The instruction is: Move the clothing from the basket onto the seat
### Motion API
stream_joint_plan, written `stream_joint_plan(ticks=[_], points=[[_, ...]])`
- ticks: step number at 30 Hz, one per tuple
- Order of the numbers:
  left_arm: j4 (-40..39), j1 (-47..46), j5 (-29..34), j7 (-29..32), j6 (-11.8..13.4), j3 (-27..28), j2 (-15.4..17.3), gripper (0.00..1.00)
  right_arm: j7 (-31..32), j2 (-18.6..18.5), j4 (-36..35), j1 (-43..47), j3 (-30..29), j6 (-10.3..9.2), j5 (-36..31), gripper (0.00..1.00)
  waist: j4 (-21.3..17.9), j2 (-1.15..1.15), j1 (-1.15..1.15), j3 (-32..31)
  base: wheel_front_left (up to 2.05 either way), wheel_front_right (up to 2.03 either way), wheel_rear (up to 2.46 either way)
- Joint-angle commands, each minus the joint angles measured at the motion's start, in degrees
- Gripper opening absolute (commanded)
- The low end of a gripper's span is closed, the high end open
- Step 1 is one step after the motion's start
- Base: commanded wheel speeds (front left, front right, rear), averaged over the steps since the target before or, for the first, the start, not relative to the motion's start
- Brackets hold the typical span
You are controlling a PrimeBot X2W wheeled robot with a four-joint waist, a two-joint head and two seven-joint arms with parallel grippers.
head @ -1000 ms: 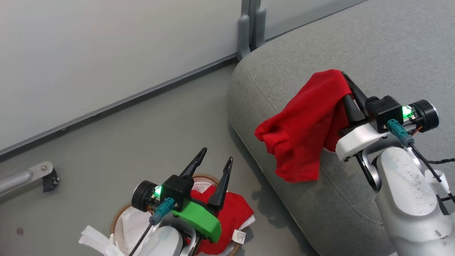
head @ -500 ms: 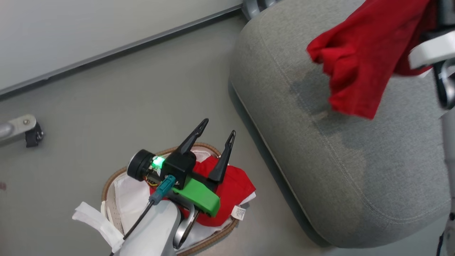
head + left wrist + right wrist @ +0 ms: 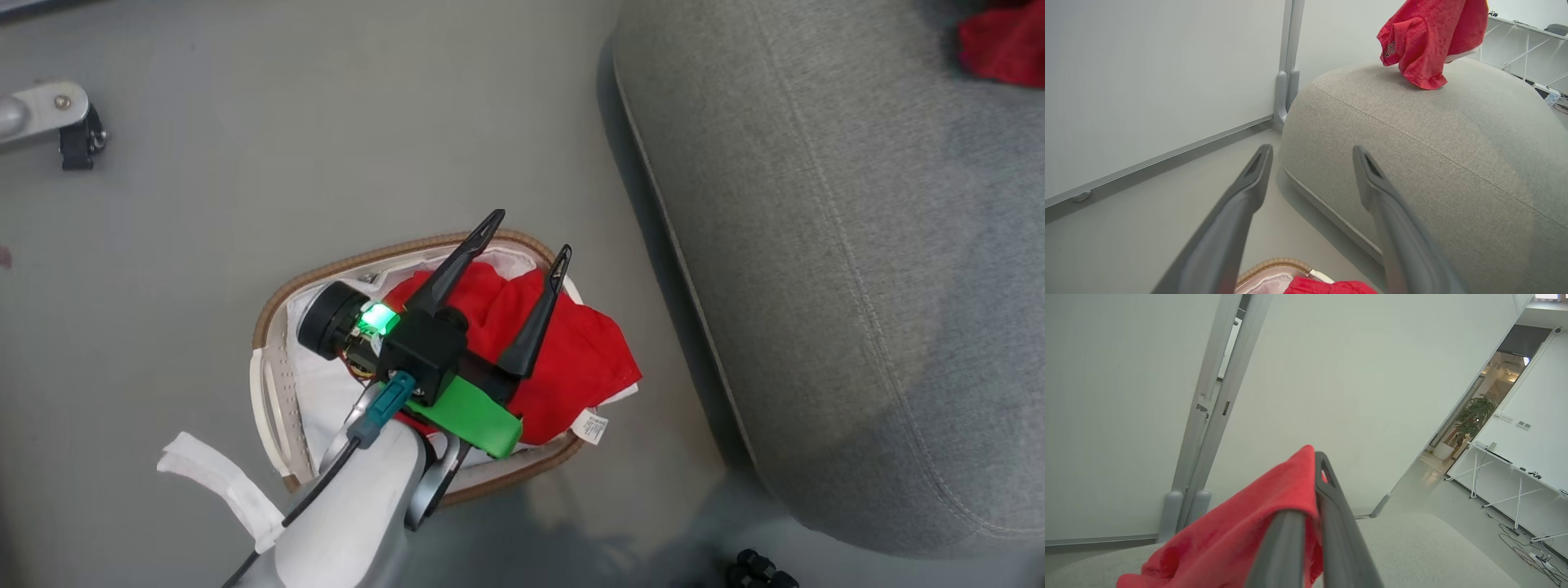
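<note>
The right jaws, clenched on one red garment (image 3: 1425, 45) hanging over the seat (image 3: 857, 286), may snag it on release; the left jaws, spread above the other garment (image 3: 580, 359) in the basket (image 3: 384, 251), could grab the liner (image 3: 314, 396) too.

The clothing (image 3: 588, 367) is showing bright red, with a white care label (image 3: 589, 426). The basket (image 3: 269, 396) is showing perforated white walls under a brown woven rim. The seat (image 3: 857, 286) is looking plain light grey.

No legible txt. Care label (image 3: 589, 426) on red garment (image 3: 571, 359) in basket (image 3: 269, 400): print too small. Emblem (image 3: 1389, 49) on hanging garment (image 3: 1433, 32): blurred, unreadable.
</note>
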Motion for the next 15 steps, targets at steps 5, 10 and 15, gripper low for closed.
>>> stream_joint_plan(ticks=[5, 10, 15], points=[[-0.2, -1.8, 0.5, 0.0, -0.1, 0.2, 0.4, 1.00, -0.1, 3.1, 5.0, 3.5, -0.7, -0.08, -1.0, 0.00, 3.8, 0.00, -0.01, 5.7, 0.00, 0.00, 0.00], [-0.1, -2.0, 0.2, 0.0, -0.1, 0.3, 0.2, 1.00, -0.1, 5.2, 6.4, 7.9, -1.4, -0.08, -1.1, 0.00, 4.3, 0.00, -0.01, 5.9, 0.00, 0.00, 0.00], [-0.2, -2.2, 0.1, 0.0, -0.1, 1.3, 0.6, 1.00, -0.1, 6.6, 4.8, 11.7, -2.0, -0.08, -1.2, 1.00, 4.3, 0.00, -0.01, 5.6, 0.00, 0.00, 0.00]])
